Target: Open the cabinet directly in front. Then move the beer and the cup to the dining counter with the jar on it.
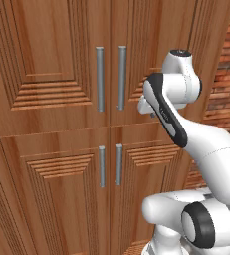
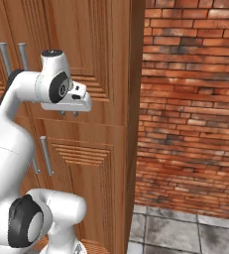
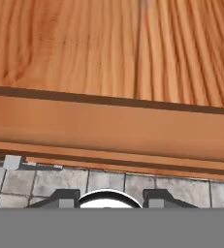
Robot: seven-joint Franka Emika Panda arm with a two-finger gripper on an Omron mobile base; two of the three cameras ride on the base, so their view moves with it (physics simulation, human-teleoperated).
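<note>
Reddish-brown wood fills most of what you face, with a red brick wall (image 2: 190, 99) to the right and grey floor tiles (image 2: 185, 230) below it. Your gripper (image 2: 69, 114) hangs pointing down in front of the right-hand upper door, well apart from the handles; in the right base view you can see its two short dark fingertips (image 2: 62, 113) poking out beneath the white hand with a gap between them, so the jaws stand partly apart and nothing is between them. From the hand camera you look down the wooden front to the tiled floor (image 3: 45, 181) at its foot, with both dark finger tips at the bottom edge. Moving outward, the white wrist and forearm (image 1: 169, 107) cross in front of the right door in the left base view, hiding part of its panel. The cabinet (image 1: 52, 64) stands directly ahead with both upper doors closed; its stepped panel grooves are plain to see, and the two long vertical grey bar handles (image 1: 111, 78) sit side by side at the centre seam, to the left of your hand. Beneath them are the lower doors (image 1: 57, 199), also closed, with a pair of shorter grey handles (image 1: 110, 165) just beside their own seam.
</note>
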